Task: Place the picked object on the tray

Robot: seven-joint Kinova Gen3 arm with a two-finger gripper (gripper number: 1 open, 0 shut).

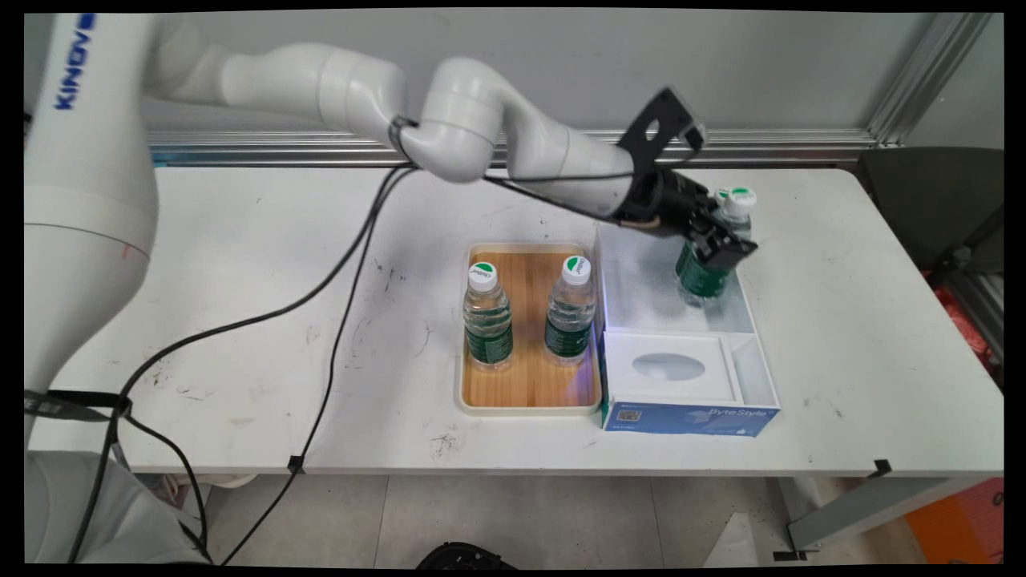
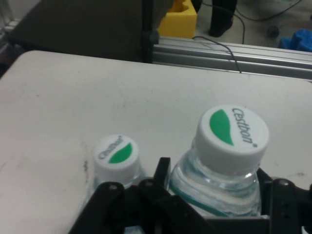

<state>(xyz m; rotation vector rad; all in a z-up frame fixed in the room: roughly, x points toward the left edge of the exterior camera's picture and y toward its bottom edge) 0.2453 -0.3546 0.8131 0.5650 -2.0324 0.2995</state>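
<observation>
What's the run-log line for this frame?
gripper: shut on water bottle | place: white box, far end | beside: second bottle | wooden tray: two bottles upright

Four water bottles in all: two upright on the wooden tray point(image 1: 529, 401), namely the left bottle point(image 1: 487, 317) and the right bottle point(image 1: 571, 312), and two more in the white box point(image 1: 753, 353), the gripped bottle point(image 2: 226, 161) and the bottle beside it point(image 2: 114, 155). One tray, one box, one table point(image 1: 264, 264).

White jointed arm point(image 1: 473, 120) with blue KINOVA lettering, black cables point(image 1: 345, 264), seemingly matte black end effector point(image 1: 717, 240)
</observation>
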